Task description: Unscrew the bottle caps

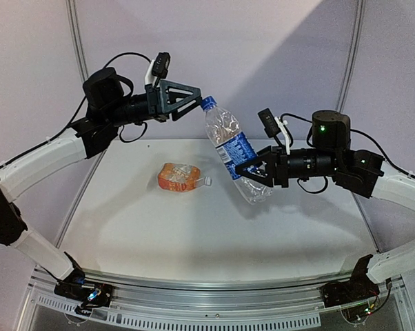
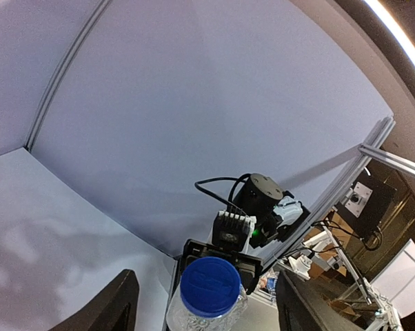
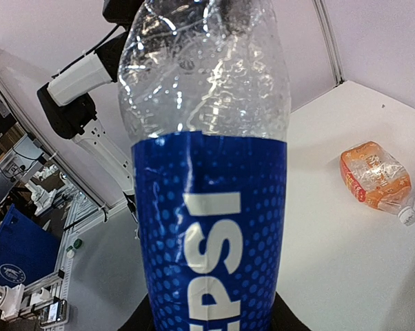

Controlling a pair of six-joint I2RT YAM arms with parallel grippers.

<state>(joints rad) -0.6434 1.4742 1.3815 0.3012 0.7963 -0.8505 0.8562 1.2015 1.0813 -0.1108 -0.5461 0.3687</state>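
The clear water bottle (image 3: 204,76) is crinkled glossy plastic, its blue label (image 3: 211,227) smooth, the table (image 1: 194,234) matt white.

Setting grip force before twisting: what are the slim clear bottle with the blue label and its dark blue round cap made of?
Slim clear bottle: thin, glossy, transparent plastic, judging by its creases and sharp highlights; probably crushable. Dark blue round cap: opaque, stiffer-looking plastic with a dull sheen; side ribbing not visible.

Two bottles: one slim clear plastic bottle with blue label (image 1: 229,145), one flat-sided bottle with orange label (image 1: 178,176). Two round plastic caps: one dark blue cap (image 1: 208,103), one white cap (image 1: 207,181). Two robot arms: left arm (image 1: 45,162), right arm (image 1: 400,185). One white counter (image 1: 194,234).
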